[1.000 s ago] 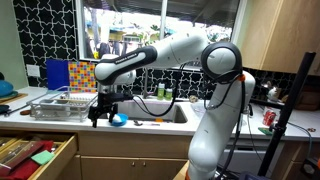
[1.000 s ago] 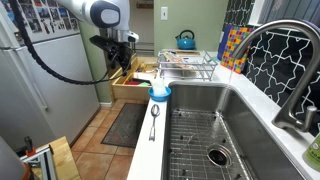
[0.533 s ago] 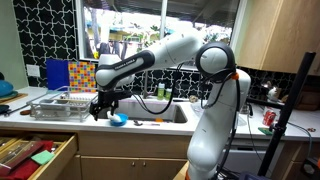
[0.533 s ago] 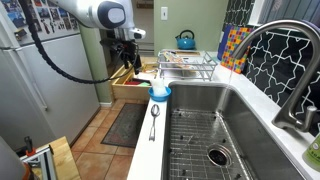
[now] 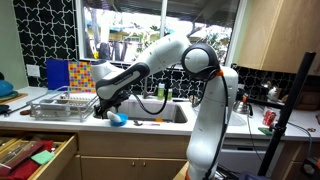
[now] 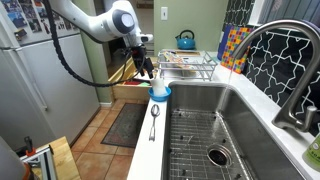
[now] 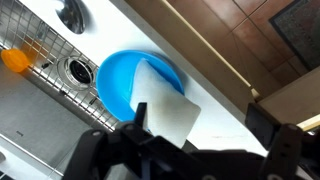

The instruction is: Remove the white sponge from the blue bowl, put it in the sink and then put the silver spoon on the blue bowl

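Wrist view: we have the tool (image 7: 200, 120) wide above the white sponge (image 7: 165, 100) in the blue bowl (image 7: 115, 80); next, we judge, descend and grasp.

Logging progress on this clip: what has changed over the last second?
The gripper swung in and down toward the bowl and is now close by it, jaws open. Nothing was grasped or let go. The sponge stays in the bowl, and the spoon lies on the counter edge beside the sink as before.
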`<state>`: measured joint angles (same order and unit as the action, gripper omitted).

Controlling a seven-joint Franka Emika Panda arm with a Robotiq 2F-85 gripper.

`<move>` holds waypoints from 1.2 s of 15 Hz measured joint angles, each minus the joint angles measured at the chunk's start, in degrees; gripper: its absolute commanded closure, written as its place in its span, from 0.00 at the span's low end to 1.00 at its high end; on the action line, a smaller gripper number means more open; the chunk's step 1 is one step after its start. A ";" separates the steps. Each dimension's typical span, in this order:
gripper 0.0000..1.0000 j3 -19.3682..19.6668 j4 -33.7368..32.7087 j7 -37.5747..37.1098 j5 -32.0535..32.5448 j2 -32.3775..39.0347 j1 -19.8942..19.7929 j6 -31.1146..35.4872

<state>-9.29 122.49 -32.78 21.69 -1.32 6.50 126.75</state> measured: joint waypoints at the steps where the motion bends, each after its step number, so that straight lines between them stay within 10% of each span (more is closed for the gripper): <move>1: 0.00 0.25 -0.47 -1.31 1.45 0.73 -0.04 -0.19; 7: 0.10 1.75 -2.09 -4.06 2.80 3.75 -0.14 -0.98; 18: 0.72 2.44 -3.60 -5.41 2.80 5.32 0.02 -0.99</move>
<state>-6.84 118.89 -38.19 24.49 4.00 6.52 125.77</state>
